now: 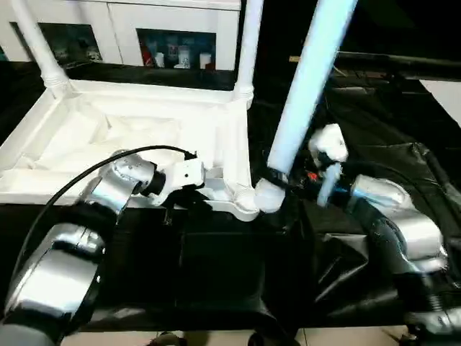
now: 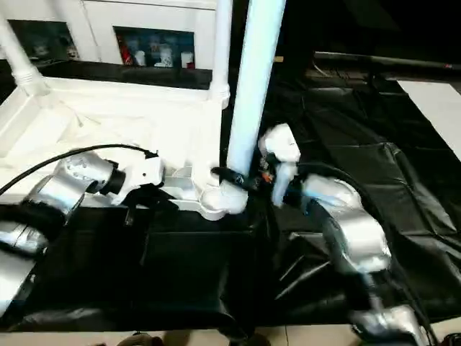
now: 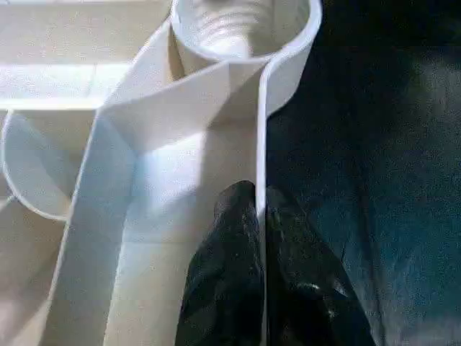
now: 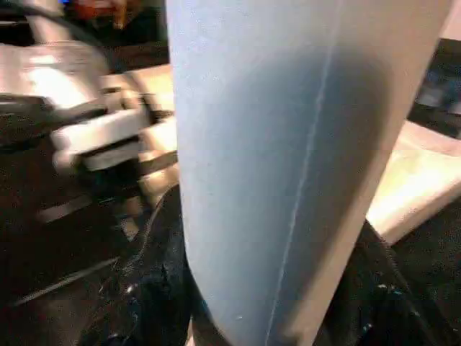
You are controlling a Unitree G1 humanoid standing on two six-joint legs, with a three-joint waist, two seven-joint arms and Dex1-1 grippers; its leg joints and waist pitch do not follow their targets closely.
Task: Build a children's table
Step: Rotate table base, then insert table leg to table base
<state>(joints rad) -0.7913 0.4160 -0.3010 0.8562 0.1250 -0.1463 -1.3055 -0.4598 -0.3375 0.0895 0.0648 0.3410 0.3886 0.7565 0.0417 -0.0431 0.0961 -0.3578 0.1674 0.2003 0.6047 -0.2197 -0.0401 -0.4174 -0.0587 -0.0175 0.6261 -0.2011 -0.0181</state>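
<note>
Nearest you, your silver forearms reach in over the black sheet [image 1: 216, 274] toward the tabletop [image 1: 108, 137], which lies underside up. Your left gripper [image 3: 258, 216] has its two fingers pressed together on the tabletop's thin rim wall, just short of the near corner socket [image 3: 241, 25]. Your right gripper [image 2: 241, 180] is clamped around the leg [image 1: 306, 86] low on its shaft, with the leg's flared end just beside that near socket; it is not yet seated. Two legs, one [image 1: 39, 47] and another [image 1: 248, 43], already stand in the tabletop's far corners. By my judgement, you are past halfway: this third leg needs seating, and a fourth remains.
</note>
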